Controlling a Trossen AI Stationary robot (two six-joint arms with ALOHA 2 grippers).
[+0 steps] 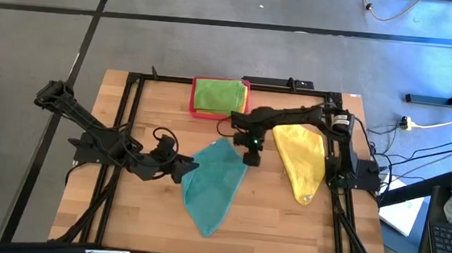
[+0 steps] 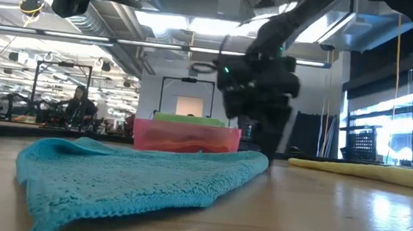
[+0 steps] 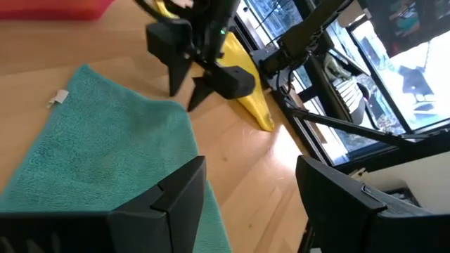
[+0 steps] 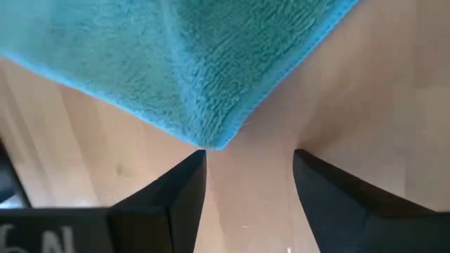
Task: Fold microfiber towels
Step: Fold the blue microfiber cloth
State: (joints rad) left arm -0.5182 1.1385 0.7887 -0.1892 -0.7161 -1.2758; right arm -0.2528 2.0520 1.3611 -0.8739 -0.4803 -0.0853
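Teal towel (image 2: 135,176) spread flat nearest the low camera, mid-table, awaiting its fold. Left gripper (image 1: 181,165) parked at its left edge, fingers spread wide, empty, likely poised to pinch that side. Right gripper (image 1: 250,154) poised over the far right corner, jaws apart, nothing held, corner tip just ahead of the fingertips. Beyond it, green towels (image 1: 218,94) stacked in pink tray (image 1: 196,108); yellow towel (image 1: 300,160) to its right, apparently waiting its turn.
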